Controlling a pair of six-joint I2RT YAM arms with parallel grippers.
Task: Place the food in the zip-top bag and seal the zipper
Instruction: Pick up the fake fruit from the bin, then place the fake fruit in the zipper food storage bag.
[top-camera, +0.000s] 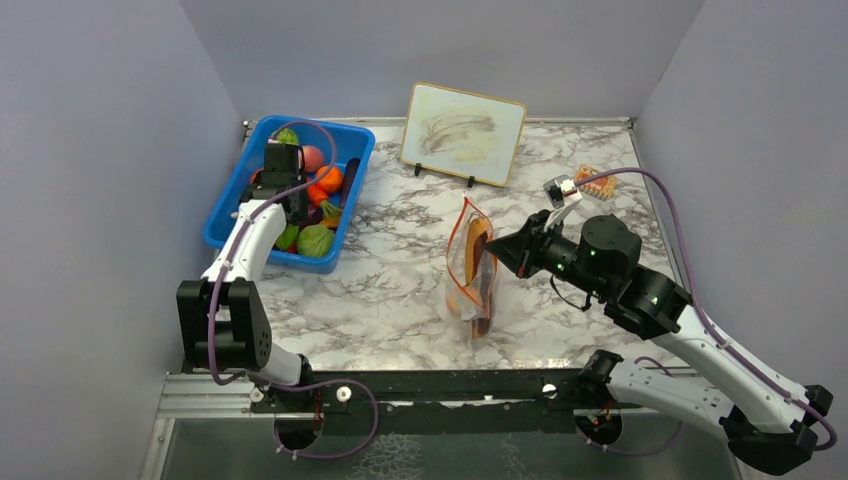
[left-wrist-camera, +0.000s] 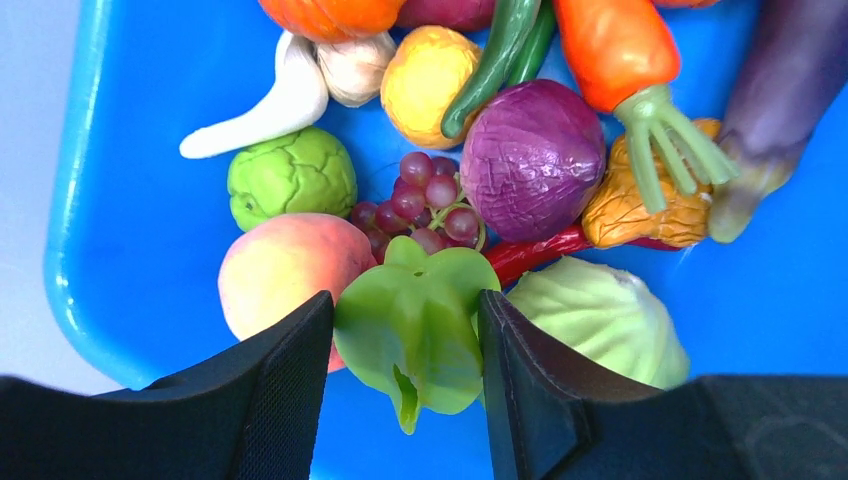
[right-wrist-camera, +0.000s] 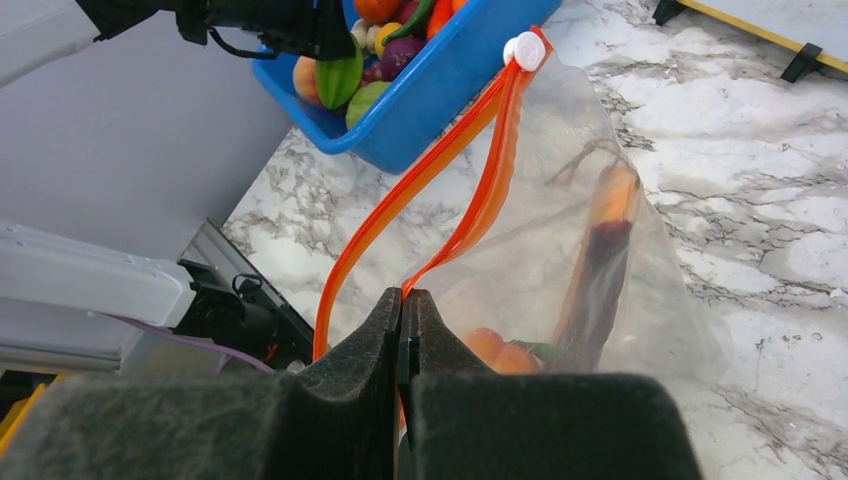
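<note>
Right hand (right-wrist-camera: 405, 300), reaching leftward, pinches the zipper (right-wrist-camera: 497, 150); left hand (left-wrist-camera: 405, 312), reaching down, clamps a green star fruit

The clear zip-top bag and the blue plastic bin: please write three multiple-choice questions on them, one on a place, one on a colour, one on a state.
1. Where is the green toy star fruit?
A. Between the left gripper's fingers, over the blue plastic bin
B. Inside the clear zip-top bag
C. In the right gripper

2. What colour is the small round slider tab on the orange-red zipper strip?
A. Black
B. White
C. Green

3. How is the bag's mouth?
A. Zipped shut
B. Folded over
C. Open

1 A: both fingers touch its sides.
2 B: it shows white at the strip's end.
3 C: the two strips stand apart.
</note>
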